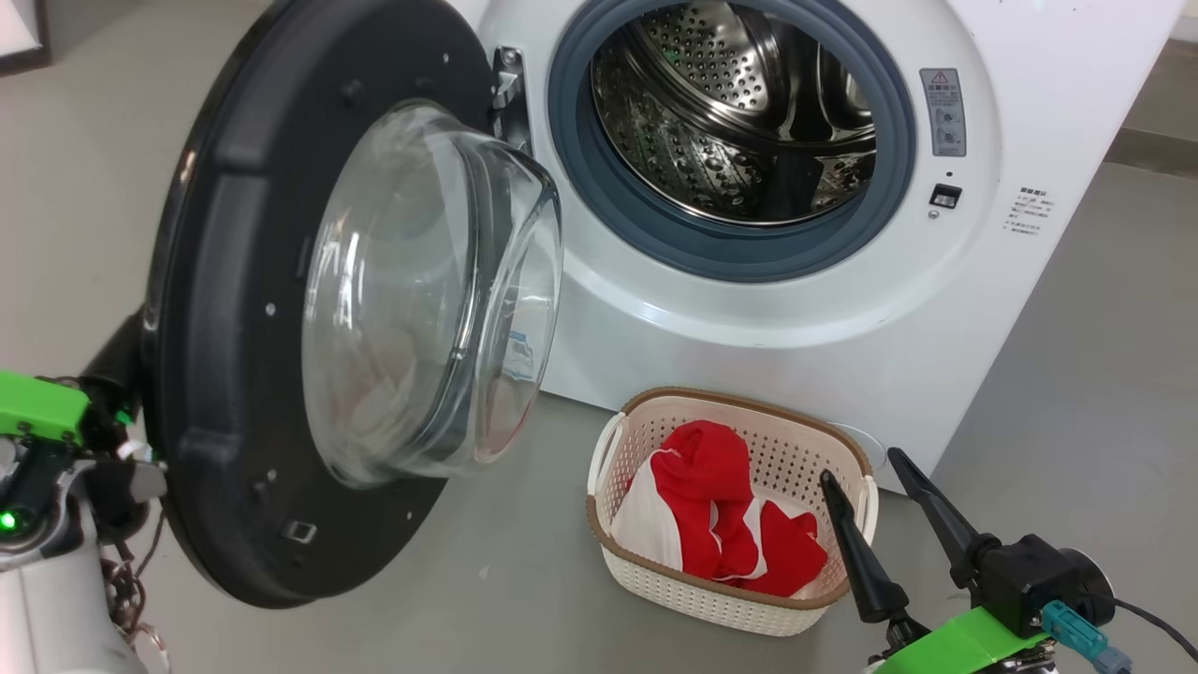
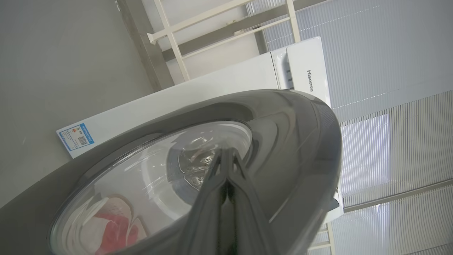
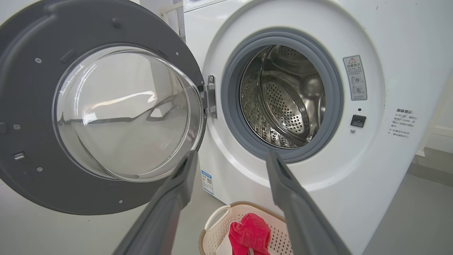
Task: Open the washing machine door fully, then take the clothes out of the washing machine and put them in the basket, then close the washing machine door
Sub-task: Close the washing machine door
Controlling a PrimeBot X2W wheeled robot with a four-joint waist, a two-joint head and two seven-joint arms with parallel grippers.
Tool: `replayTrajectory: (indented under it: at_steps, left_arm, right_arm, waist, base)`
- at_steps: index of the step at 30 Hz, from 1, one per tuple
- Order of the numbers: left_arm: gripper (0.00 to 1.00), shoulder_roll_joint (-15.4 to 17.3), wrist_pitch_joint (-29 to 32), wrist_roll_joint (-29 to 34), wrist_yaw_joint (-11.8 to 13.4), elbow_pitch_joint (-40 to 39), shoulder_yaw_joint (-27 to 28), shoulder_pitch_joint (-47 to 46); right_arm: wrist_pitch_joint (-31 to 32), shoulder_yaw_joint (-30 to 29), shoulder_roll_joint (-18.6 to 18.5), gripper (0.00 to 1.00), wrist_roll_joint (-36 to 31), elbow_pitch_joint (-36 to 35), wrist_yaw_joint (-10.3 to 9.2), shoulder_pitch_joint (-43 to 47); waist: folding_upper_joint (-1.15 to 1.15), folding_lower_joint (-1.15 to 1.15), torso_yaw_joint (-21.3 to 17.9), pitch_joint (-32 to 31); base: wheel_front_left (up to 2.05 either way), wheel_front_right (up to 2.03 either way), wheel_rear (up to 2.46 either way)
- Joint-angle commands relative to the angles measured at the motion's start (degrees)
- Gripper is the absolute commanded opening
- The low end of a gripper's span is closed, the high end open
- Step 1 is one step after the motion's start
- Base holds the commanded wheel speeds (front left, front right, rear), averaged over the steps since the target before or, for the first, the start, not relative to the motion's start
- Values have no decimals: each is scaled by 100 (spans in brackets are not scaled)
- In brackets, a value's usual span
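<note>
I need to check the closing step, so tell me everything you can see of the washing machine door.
The washing machine door is round: a wide black frame with a small latch, around a bulging clear glass bowl. A metal hinge holds it at the left of the washing machine opening. It stands swung wide open, inner side facing the head camera. The shut left hand lies against its glossy outer face, seemingly pushing.
</note>
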Motion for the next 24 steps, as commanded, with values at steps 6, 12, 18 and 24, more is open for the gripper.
replayTrajectory:
  at_steps: [6,12,18,24]
  left_arm:
    - [0,-26,348,-403,292,-775,-32,348]
    - [0,-60,515,-934,636,-1428,-268,743]
    - [0,-63,305,-1467,970,-2077,-861,1195]
    - [0,-63,104,-1827,1269,-2768,-1367,1626]
  right_arm:
    - [-100,103,-16,100,65,-88,28,-173]
    - [-139,109,-16,100,117,-50,28,-168]
    - [-173,121,-15,100,154,-10,28,-166]
    - [-198,135,-15,100,186,22,28,-184]
  waist:
    - [0,0,-96,8]
    - [0,0,-223,-9]
    - [0,0,-334,-17]
    - [0,0,-486,-6]
  base:
    - [0,0,0]
    - [0,0,0]
    - [0,0,0]
    - [0,0,0]
